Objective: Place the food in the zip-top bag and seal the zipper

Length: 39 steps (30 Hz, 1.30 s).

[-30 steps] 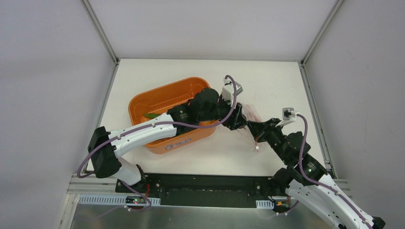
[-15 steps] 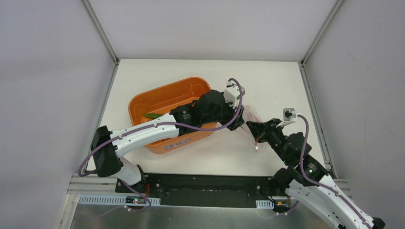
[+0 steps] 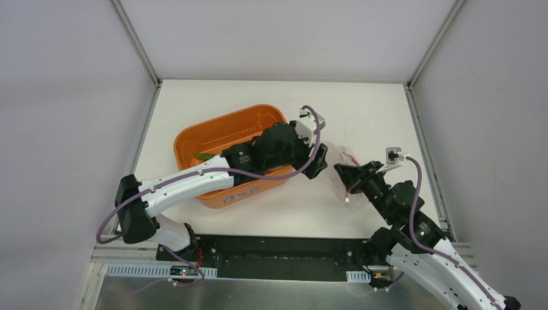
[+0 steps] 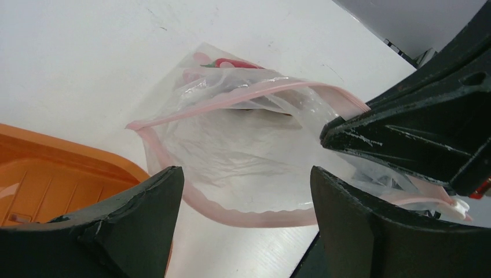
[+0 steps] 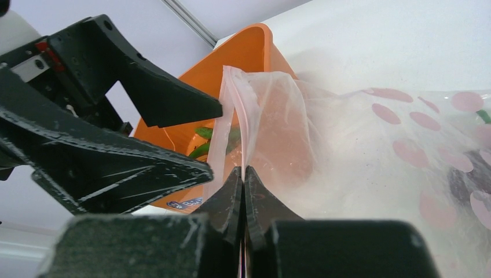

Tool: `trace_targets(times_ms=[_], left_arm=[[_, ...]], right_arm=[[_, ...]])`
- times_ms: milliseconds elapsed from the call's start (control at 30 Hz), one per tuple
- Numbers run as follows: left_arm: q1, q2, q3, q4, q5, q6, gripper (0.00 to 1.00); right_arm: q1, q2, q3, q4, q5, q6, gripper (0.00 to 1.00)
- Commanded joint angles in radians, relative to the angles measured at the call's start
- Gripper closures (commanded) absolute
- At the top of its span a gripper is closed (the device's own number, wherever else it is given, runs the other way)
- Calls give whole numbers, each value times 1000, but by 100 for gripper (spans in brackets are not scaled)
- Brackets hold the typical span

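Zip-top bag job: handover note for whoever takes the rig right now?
Left gripper: jaws open, empty, facing the mouth of the clear dotted plastic zip-top bag.
Right gripper: jaws shut on the bag's edge, holding the mouth up.
Done: a red chili is inside the bag.
Left: green chili peppers lie in the orange plastic tub; bag them, then seal the pink zipper strip.

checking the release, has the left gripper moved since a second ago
Yes: the left gripper has backed off slightly leftward, toward the orange tub.
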Motion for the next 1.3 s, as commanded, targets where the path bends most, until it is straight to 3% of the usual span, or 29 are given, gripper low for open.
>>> trace_targets(times_ms=[0, 333, 500, 600, 767, 867, 1100, 1267], left_arm=[[-9, -112, -60, 69, -51, 5, 18], [3, -310, -269, 77, -362, 16, 3], [60, -377, -300, -56, -392, 65, 1], [210, -416, -303, -277, -250, 99, 1], [349, -474, -340, -417, -220, 139, 1], [438, -469, -364, -471, -122, 204, 1], [560, -280, -358, -539, 62, 471, 1], [602, -105, -267, -560, 139, 530, 1]], right_arm=[[-3, 8, 25, 34, -15, 18, 100], [-3, 17, 18, 37, -18, 29, 100], [-2, 20, 15, 34, -14, 32, 100], [-4, 20, 13, 40, -8, 32, 100], [-4, 31, 7, 57, -16, 37, 100], [-4, 41, 6, 67, -28, 44, 100], [-3, 74, 11, 79, -53, 50, 100], [-4, 75, 29, 53, -56, 52, 100]])
